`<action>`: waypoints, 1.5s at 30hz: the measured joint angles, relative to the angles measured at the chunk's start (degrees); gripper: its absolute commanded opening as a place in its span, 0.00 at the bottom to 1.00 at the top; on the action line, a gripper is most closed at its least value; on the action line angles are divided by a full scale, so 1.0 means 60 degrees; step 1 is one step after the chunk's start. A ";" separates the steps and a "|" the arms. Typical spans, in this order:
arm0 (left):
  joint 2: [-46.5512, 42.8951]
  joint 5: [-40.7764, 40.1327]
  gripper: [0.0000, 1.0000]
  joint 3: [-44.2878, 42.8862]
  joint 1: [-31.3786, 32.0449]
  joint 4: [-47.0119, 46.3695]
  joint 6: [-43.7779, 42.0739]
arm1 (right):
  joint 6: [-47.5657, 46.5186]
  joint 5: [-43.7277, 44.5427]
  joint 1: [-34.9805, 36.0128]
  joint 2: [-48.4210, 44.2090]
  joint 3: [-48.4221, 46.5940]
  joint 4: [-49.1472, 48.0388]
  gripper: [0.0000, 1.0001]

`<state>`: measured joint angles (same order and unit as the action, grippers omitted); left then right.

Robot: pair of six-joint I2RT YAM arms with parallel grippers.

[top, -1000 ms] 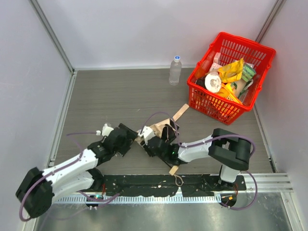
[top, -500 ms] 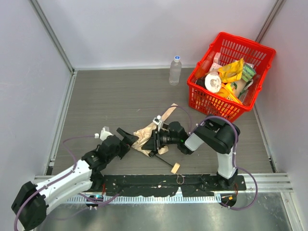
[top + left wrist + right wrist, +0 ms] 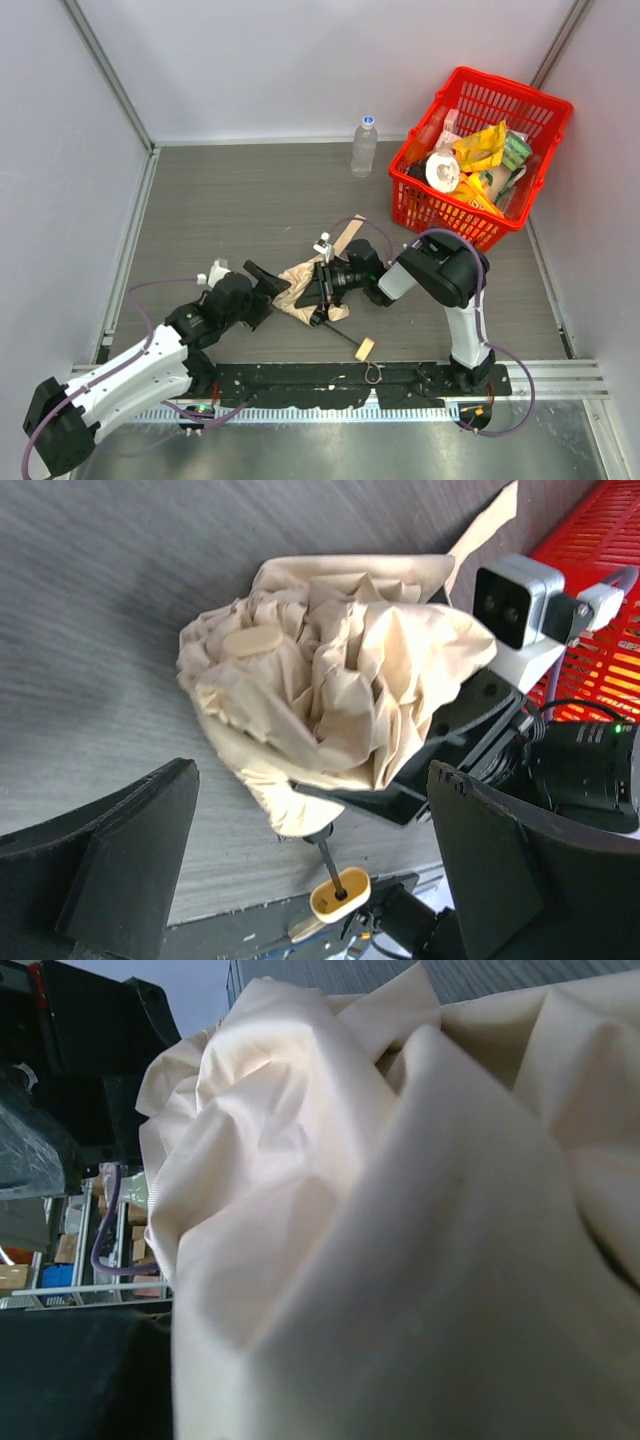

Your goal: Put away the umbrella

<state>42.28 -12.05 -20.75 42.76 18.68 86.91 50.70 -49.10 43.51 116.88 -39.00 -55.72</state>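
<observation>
The one umbrella (image 3: 298, 292) lies at lower centre of the top view, crumpled, its black shaft (image 3: 340, 333) pointing lower right to the handle (image 3: 364, 348). The right gripper (image 3: 316, 290), on a low arm (image 3: 400, 280) bent leftward, pinches the fabric (image 3: 340, 680); the left gripper (image 3: 270, 285), also low, stands spread wide beside it

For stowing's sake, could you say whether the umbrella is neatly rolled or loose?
Loose: the umbrella lies collapsed in crumpled, bunched folds, not rolled.

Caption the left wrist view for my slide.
Open left gripper faces the crumpled cream umbrella, gripped by the right gripper on the grey table.
</observation>
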 measured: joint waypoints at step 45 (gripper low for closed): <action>0.4014 -0.0951 0.00 0.0193 0.0481 -0.3115 0.1326 | -0.1202 -0.1198 -0.0412 0.0062 -0.2189 0.4863 0.06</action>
<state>66.37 -17.76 -19.59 45.65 -0.01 94.87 43.48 -56.29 41.04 117.25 -52.14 -26.55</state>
